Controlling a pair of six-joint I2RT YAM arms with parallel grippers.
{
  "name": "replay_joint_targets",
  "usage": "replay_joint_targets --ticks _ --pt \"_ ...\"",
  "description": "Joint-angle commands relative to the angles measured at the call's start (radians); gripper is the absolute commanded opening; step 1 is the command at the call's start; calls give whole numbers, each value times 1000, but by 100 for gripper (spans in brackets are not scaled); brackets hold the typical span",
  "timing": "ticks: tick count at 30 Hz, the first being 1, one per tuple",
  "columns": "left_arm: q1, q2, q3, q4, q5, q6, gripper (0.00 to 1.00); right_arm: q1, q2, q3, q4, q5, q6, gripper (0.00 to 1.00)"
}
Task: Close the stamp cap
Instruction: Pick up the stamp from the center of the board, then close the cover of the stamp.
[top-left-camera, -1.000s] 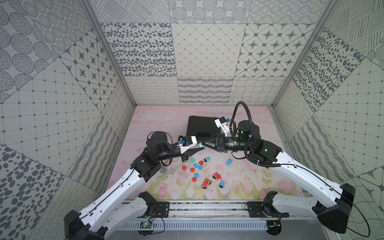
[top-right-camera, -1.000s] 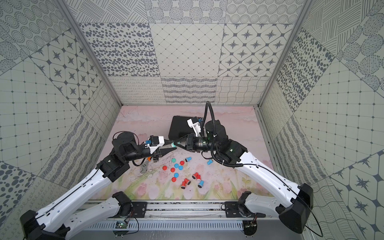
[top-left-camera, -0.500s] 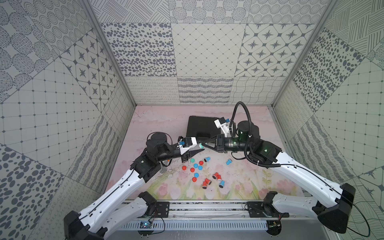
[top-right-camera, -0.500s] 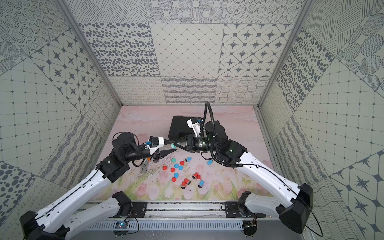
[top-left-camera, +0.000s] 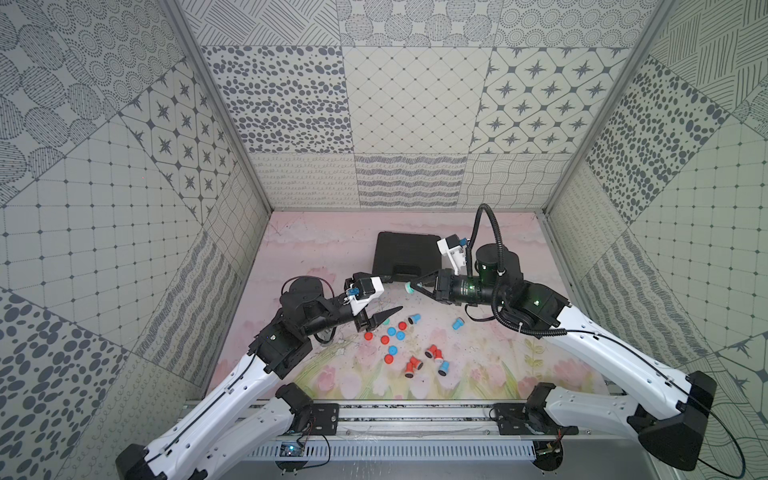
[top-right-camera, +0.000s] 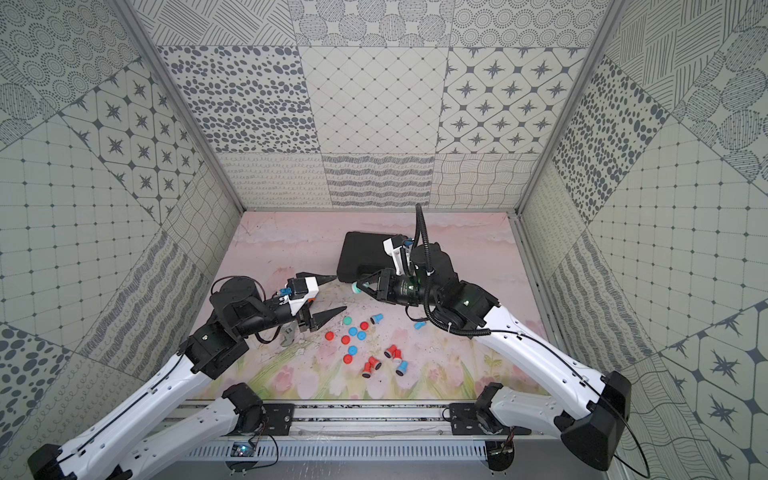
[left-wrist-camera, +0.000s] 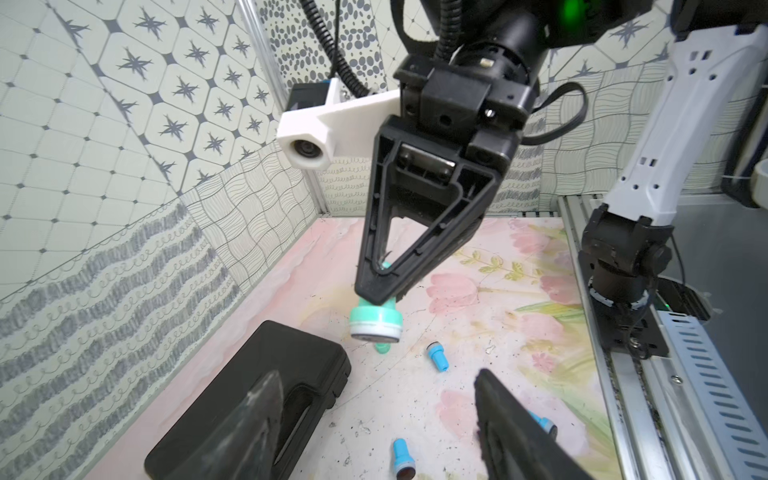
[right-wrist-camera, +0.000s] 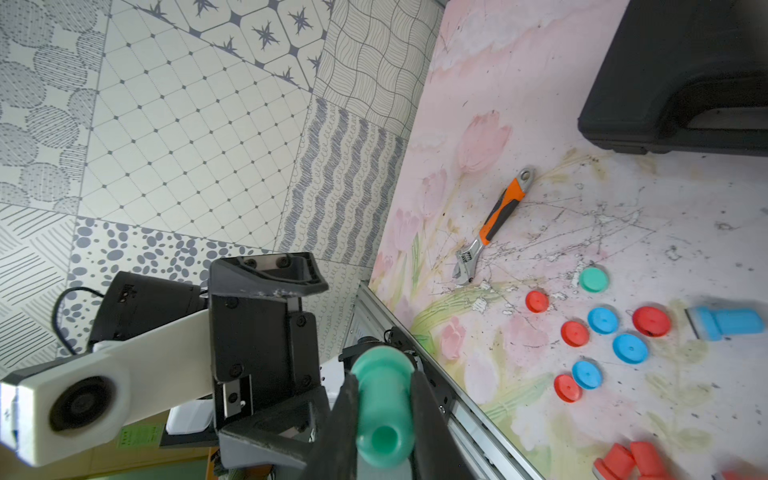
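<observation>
The right pincer (top-left-camera: 417, 286) is pinching a teal stamp (left-wrist-camera: 375, 320) by its narrow, smooth plastic stem. The stamp's wide round end is pointing toward the left pincer (top-right-camera: 340, 292). That end is showing a teal band and a pale ring, and I cannot tell whether a cap is sitting on it. The stamp is hanging above the counter (top-left-camera: 324, 241), near the front edge of a matte black case (top-left-camera: 401, 249) with rounded corners and a moulded handle slot.

The left pincer's pointed black fingers are standing spread and gripping nothing, with their tips apart from the stamp.

On the scuffed, flower-printed counter a teal cap (right-wrist-camera: 593, 279) is lying flat among glossy red discs (right-wrist-camera: 651, 321) and blue discs (right-wrist-camera: 630, 348). A blue stamp (top-left-camera: 457, 323) is lying on its side nearby. A steel wrench (right-wrist-camera: 496, 220) with an orange and black grip is lying beside them.

The discs are crowding the middle of the counter. The pink stretch toward the back wall and the strip along the right wall are offering room.
</observation>
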Motion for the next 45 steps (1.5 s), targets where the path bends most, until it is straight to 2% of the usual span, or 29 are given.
replay_joint_targets --ticks 1,5,7,10,14,16,26,34,45 --pt "-6 -14 11 -93 -208 -108 76 1 2 38 -54 90 -55 6" --pt "-1 46 89 -230 -330 -180 80 4 37 85 -128 150 -97 5" --pt "15 96 138 -302 -356 -220 80 5 60 114 -173 184 -120 5" --pt "75 161 190 -373 -301 -277 80 18 105 157 -241 248 -163 5" --pt "200 184 179 -363 -197 -351 78 47 185 214 -318 331 -220 5" --pt "226 179 163 -352 -214 -365 78 64 226 236 -348 363 -244 5" --pt "264 130 138 -400 -460 -368 80 146 440 260 -306 391 -312 5" --pt "263 61 111 -385 -556 -363 81 177 580 280 -195 377 -345 6" --pt "264 7 100 -391 -623 -351 81 177 752 340 -146 399 -360 5"
